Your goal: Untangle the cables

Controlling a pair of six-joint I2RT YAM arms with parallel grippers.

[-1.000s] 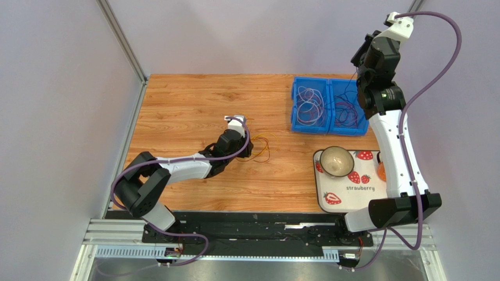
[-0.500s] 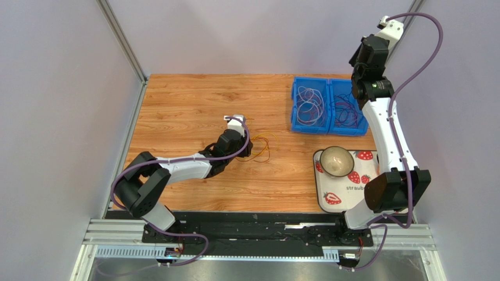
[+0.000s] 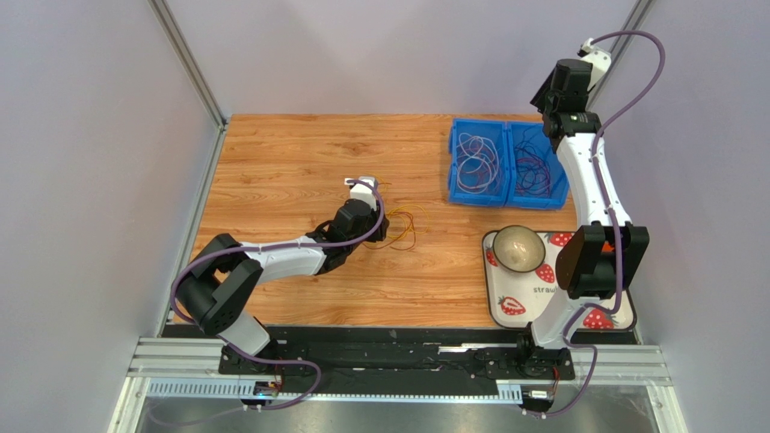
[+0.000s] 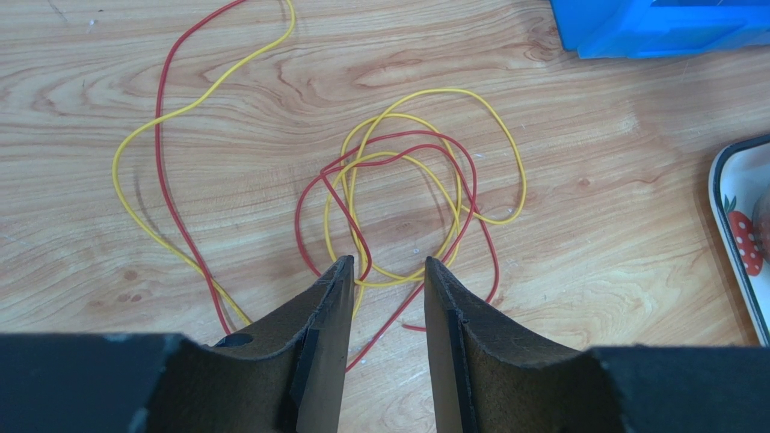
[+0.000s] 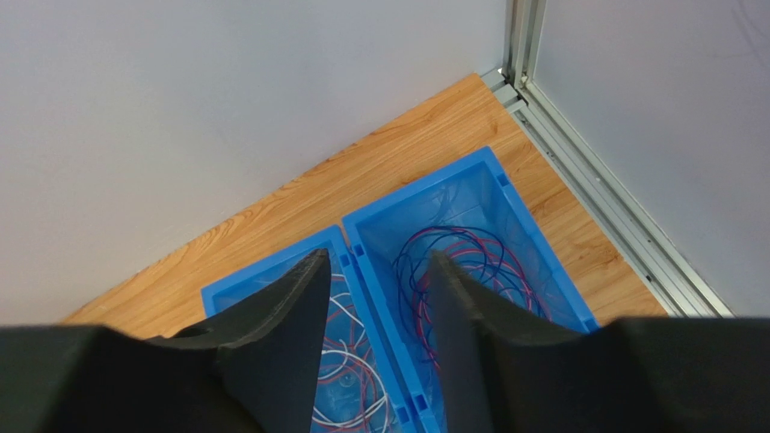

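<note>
Wooden table (image 3: pixel 289 162): left claw (image 4: pixel 380 263) gapes over tangled cables (image 4: pixel 411 135); right claw (image 5: pixel 375 262) hangs released above blue bins (image 5: pixel 456 191).

Wood-grain tabletop (image 3: pixel 298 162) inside pale lilac walls (image 3: pixel 90 135), corners apparently aluminium posts (image 3: pixel 185 59).

My black two-finger right gripper (image 5: pixel 375 262) has opened and come down near the far corner, its arm's elbow now over the strawberry-printed tray (image 3: pixel 529 290).

— Where do the red and yellow cables (image 4: pixel 357 164) lie?
— On the wooden table (image 3: pixel 289 153), tangled in loose overlapping loops.
— And the rest?
— Mostly white cables (image 3: pixel 476 162) coil in the left blue bin (image 3: pixel 455 194); red and purple cables (image 5: pixel 470 262) in the right blue bin (image 5: pixel 542 262).
</note>
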